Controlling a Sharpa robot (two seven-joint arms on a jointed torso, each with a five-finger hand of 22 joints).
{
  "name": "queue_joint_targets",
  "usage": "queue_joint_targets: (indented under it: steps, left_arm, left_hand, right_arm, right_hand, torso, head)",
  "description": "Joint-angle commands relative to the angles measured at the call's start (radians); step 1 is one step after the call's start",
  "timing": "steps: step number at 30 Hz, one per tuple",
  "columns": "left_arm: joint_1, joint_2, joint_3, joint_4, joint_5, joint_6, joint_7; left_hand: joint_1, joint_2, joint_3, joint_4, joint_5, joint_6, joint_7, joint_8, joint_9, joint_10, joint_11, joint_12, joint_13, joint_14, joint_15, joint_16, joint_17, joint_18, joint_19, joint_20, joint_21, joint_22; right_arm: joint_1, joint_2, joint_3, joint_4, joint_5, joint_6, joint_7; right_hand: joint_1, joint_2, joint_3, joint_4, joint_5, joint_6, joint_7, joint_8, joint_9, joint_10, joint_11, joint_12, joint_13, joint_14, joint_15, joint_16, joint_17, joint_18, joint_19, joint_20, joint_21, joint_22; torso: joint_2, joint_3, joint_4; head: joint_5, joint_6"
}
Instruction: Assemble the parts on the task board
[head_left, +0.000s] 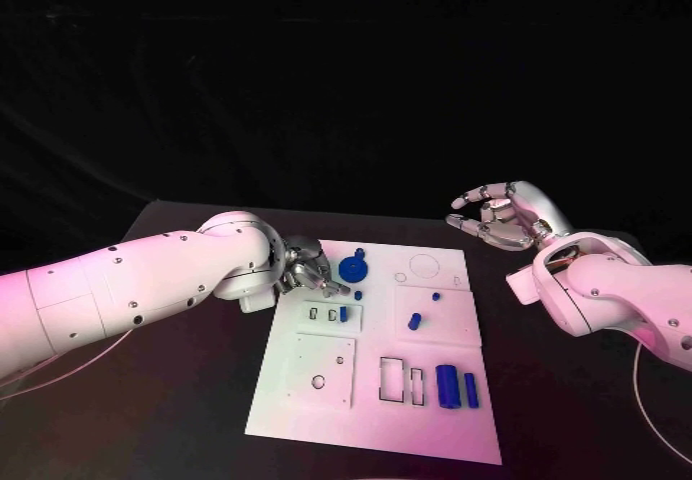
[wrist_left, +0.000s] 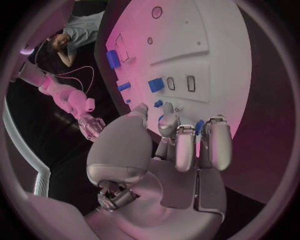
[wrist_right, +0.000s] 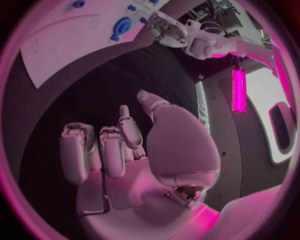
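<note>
Board (head_left: 378, 410) first: the white task board lies in the middle of the black table (head_left: 173, 420), its long side running away from the robot, with recessed outlines and scattered blue parts on it. Largest of these is the round blue disc (head_left: 351, 269) near the far left corner, with a small blue piece right at its far edge. Two upright-lying blue cylinders (head_left: 449, 386) sit side by side near the near right corner, their long axes pointing away from the robot, and smaller blue pegs (head_left: 414, 321) lie around the board's middle. The left hand (head_left: 307, 272) hovers at the board's left edge, just beside the disc, fingers curled toward it; in the left wrist view a sliver of blue shows between the fingers (wrist_left: 185, 145), so it appears to be touching or pinching a small part, though I cannot tell whether it truly has a hold. The right hand (head_left: 495, 215) hovers off the far right corner, well apart from every part, fingers loosely spread and holding nothing. Judging from this, the disc lies directly to the right of the left hand, so that arm is much the nearer one for any move there.
</note>
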Motion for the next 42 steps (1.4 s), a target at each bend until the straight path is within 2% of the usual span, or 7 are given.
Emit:
queue_joint_targets:
  steps: [1,2,5,13,20,30,42]
  left_arm:
    - [0.013,0.023,-0.007,-0.012,-0.026,0.054,-0.041]
    - [0.016,0.03,-0.01,-0.016,-0.026,0.059,-0.043]
    - [0.023,0.046,-0.016,-0.024,-0.027,0.071,-0.048]
    - [0.032,0.075,-0.021,-0.038,-0.034,0.115,-0.058]
    - [0.033,0.086,-0.025,-0.047,-0.042,0.147,-0.061]
    - [0.033,0.093,-0.03,-0.052,-0.039,0.169,-0.063]
    - [0.032,0.098,-0.035,-0.055,-0.02,0.179,-0.064]
  left_hand:
    - [-0.014,0.0,-0.011,0.0,-0.005,0.001,-0.007,0.003,0.001,0.012,0.001,0.014,0.013,0.097,-0.006,0.009,0.23,-0.022,0.011,-0.002,0.008,0.012]
    - [-0.016,0.001,-0.012,0.0,-0.006,0.001,-0.007,0.002,0.0,0.012,0.001,0.014,0.014,0.097,-0.006,0.01,0.23,-0.022,0.011,-0.002,0.009,0.014]
    - [-0.021,0.002,-0.015,0.0,-0.006,0.002,-0.007,0.0,0.0,0.014,0.001,0.017,0.017,0.097,-0.006,0.011,0.232,-0.023,0.013,-0.002,0.011,0.017]
    - [-0.03,0.011,-0.02,0.0,-0.006,0.003,-0.007,-0.005,-0.001,0.015,0.001,0.022,0.021,0.098,-0.006,0.014,0.235,-0.024,0.015,-0.003,0.014,0.023]
    - [-0.029,0.016,-0.02,-0.001,-0.003,0.002,-0.006,-0.007,-0.001,0.015,0.001,0.022,0.021,0.098,-0.006,0.015,0.237,-0.024,0.015,-0.002,0.014,0.024]
    - [-0.034,0.018,-0.023,0.0,-0.003,0.002,-0.006,-0.01,-0.002,0.015,0.002,0.024,0.023,0.099,-0.005,0.016,0.239,-0.024,0.015,-0.002,0.015,0.025]
    - [-0.032,0.024,-0.024,-0.002,0.001,0.007,-0.007,-0.01,-0.001,0.014,0.001,0.026,0.025,0.099,-0.005,0.017,0.24,-0.025,0.016,-0.001,0.017,0.029]
  right_arm:
    - [0.0,0.005,-0.001,-0.009,0.001,0.024,-0.019]
    - [0.0,0.006,-0.001,-0.012,-0.001,0.025,-0.022]
    - [-0.001,0.008,-0.002,-0.018,-0.007,0.028,-0.028]
    - [-0.002,0.011,-0.003,-0.021,-0.014,0.033,-0.038]
    - [-0.003,0.012,-0.003,-0.02,-0.017,0.035,-0.043]
    - [-0.007,0.015,-0.003,-0.022,-0.019,0.036,-0.044]
    - [-0.009,0.018,-0.004,-0.024,-0.02,0.04,-0.048]
  right_hand:
    - [-0.01,-0.003,0.0,0.005,0.005,-0.006,0.002,0.007,0.001,-0.006,-0.002,-0.004,-0.001,0.077,-0.003,-0.002,0.136,0.007,0.016,0.001,-0.006,0.168]
    - [-0.018,-0.001,-0.006,0.015,-0.009,-0.01,0.001,0.013,0.004,-0.01,-0.002,-0.007,-0.005,0.076,-0.003,-0.004,0.133,0.008,0.014,0.001,-0.01,0.166]
    - [-0.018,-0.001,-0.006,0.015,-0.009,-0.01,0.001,0.013,0.004,-0.01,-0.002,-0.007,-0.006,0.076,-0.003,-0.004,0.133,0.008,0.013,0.001,-0.011,0.165]
    - [-0.018,-0.001,-0.006,0.015,-0.009,-0.011,0.001,0.013,0.004,-0.011,-0.002,-0.008,-0.006,0.076,-0.003,-0.004,0.131,0.008,0.013,0.001,-0.011,0.165]
    - [-0.018,-0.001,-0.007,0.016,-0.011,-0.012,0.001,0.014,0.004,-0.013,-0.002,-0.01,-0.008,0.076,-0.003,-0.005,0.13,0.009,0.011,0.001,-0.014,0.163]
    - [-0.018,0.0,-0.007,0.018,-0.011,-0.014,0.001,0.014,0.004,-0.016,-0.002,-0.013,-0.012,0.075,-0.003,-0.006,0.126,0.01,0.009,0.001,-0.017,0.161]
    - [-0.017,0.002,-0.007,0.018,-0.012,-0.015,0.002,0.015,0.005,-0.019,-0.002,-0.016,-0.015,0.074,-0.003,-0.007,0.124,0.011,0.006,0.001,-0.022,0.157]
  torso:
    - [0.002,-0.0001,-0.0015]
    - [0.002,-0.0004,-0.0011]
    - [0.003,-0.0005,-0.0024]
    - [0.003,0.001,-0.0031]
    - [0.002,-0.0001,-0.0004]
    - [0.005,0.0014,-0.0025]
    - [0.002,-0.0001,-0.0018]
  head:
    - [0.0,0.003]
    - [0.0,0.003]
    - [0.003,0.003]
    - [0.004,-0.004]
    - [0.002,-0.009]
    - [0.008,-0.007]
    - [0.005,-0.015]
